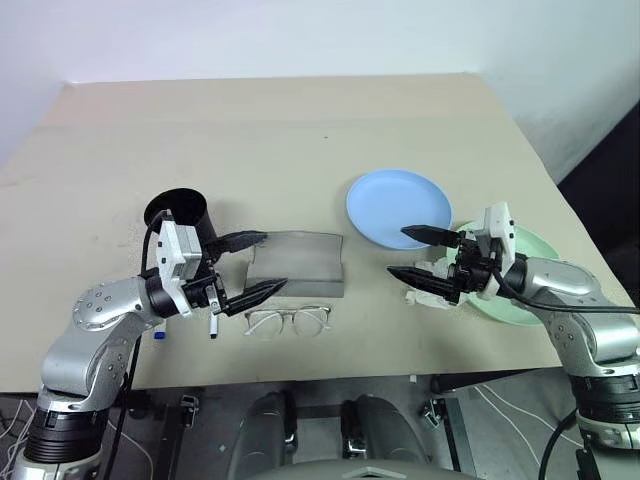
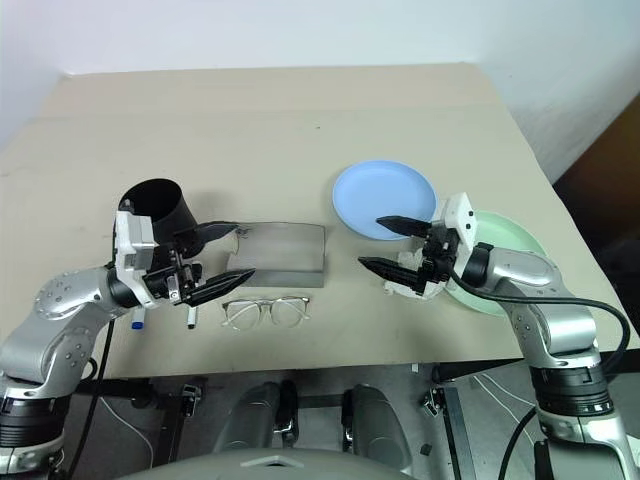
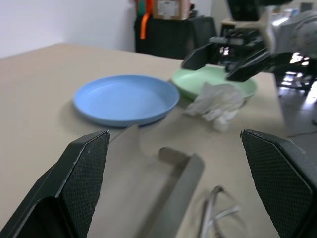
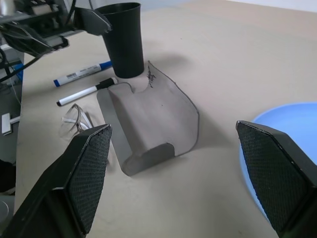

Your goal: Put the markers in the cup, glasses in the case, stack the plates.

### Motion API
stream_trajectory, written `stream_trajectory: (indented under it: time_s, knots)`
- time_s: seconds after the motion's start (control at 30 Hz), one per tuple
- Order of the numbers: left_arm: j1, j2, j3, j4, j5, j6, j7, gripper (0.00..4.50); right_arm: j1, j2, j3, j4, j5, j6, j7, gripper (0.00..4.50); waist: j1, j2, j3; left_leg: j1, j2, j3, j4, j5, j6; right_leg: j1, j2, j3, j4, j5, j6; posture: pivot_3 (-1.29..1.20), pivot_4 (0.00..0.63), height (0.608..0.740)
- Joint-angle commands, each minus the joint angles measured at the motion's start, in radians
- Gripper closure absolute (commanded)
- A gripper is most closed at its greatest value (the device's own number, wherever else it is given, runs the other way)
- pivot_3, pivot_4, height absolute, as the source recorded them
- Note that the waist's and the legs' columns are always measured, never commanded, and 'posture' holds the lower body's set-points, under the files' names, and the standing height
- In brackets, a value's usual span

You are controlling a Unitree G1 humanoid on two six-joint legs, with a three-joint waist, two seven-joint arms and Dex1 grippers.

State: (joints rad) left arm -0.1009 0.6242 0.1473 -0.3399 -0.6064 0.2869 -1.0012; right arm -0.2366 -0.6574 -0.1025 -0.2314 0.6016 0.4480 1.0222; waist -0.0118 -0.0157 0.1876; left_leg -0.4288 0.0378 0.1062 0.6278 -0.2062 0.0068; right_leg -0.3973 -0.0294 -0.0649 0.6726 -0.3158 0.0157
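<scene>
The black cup (image 1: 178, 214) stands upright at the left. Beside it the grey case (image 1: 297, 265) lies open, and the glasses (image 1: 288, 321) rest folded in front of it. Two markers lie near the cup's foot, one blue-capped (image 4: 81, 73) and one black-capped (image 4: 86, 92). The light blue plate (image 1: 398, 208) sits right of centre, with the mint green plate (image 1: 528, 300) beside it, partly under my right arm. My left gripper (image 1: 272, 262) hovers open over the case's left end, holding nothing. My right gripper (image 1: 397, 251) is open and empty just in front of the blue plate.
A crumpled white tissue (image 1: 430, 285) lies by the green plate's near rim, under my right gripper. The table's front edge (image 1: 330, 378) runs close in front of the glasses. The far half of the beige table (image 1: 300, 120) is bare.
</scene>
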Motion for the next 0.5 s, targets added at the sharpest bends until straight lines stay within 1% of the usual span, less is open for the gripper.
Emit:
stream_trajectory:
  time_s: [0.03,0.3,0.5]
  knots:
    - [-0.003,-0.011,0.005,0.01,0.017,-0.052,-0.007,0.07,-0.005,0.013,0.003,-0.032,0.003,-0.021,-0.004,0.26,0.0,0.0,0.0,0.0,0.0,0.0,0.0,0.0,0.0,0.0,0.0,0.0,0.0,0.0,0.0,0.0,0.15,0.715]
    - [0.026,-0.033,0.006,0.027,0.031,-0.105,-0.003,0.07,-0.03,0.006,0.021,0.006,-0.01,-0.03,0.029,0.26,0.0,0.0,0.0,0.0,0.0,0.0,0.0,0.0,0.0,0.0,0.0,0.0,0.0,0.0,0.0,0.0,0.15,0.715]
    - [0.019,-0.056,-0.014,0.038,0.04,-0.121,0.002,0.07,-0.043,-0.003,-0.001,0.042,-0.019,-0.053,0.042,0.26,0.0,0.0,0.0,0.0,0.0,0.0,0.0,0.0,0.0,0.0,0.0,0.0,0.0,0.0,0.0,0.0,0.15,0.715]
